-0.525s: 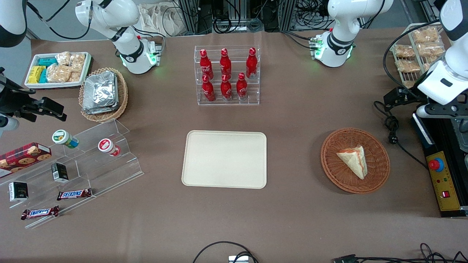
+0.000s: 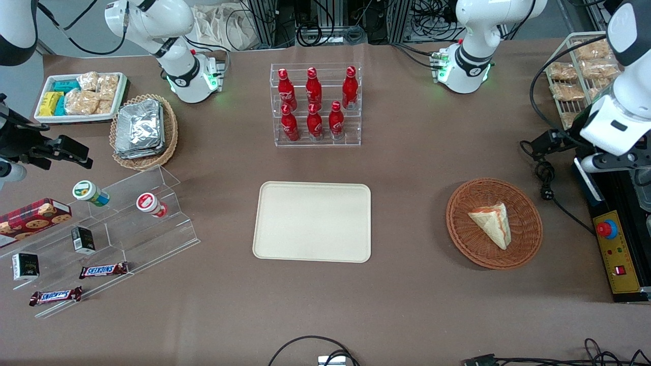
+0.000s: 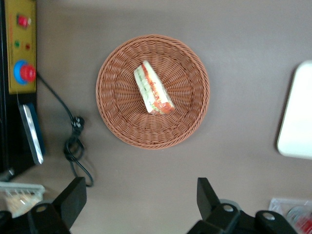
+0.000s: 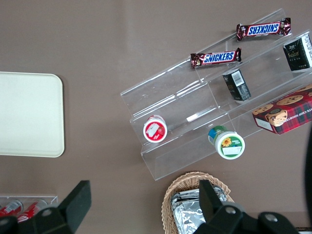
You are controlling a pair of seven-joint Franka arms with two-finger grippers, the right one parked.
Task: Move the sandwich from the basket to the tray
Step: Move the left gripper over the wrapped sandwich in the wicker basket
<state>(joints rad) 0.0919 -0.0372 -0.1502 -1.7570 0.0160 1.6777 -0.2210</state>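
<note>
Sandwich [image 2: 491, 223] is lying in the basket [image 2: 465, 234] at the front view's right, its long axis running diagonally; the claw [image 3: 139, 204] is hovering above with fingers spread, holding nothing.

I see the sandwich [image 2: 492, 223] lying in the basket [image 2: 524, 246], the tray [image 2: 312, 221] bare beside it, my gripper [image 2: 546, 141] above the table near the basket.

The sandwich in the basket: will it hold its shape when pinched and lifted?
The sandwich looks like soft bread with layered filling, so it probably squashes easily. It lies loose in the basket, likely light. The open gripper hangs clear of it.
</note>
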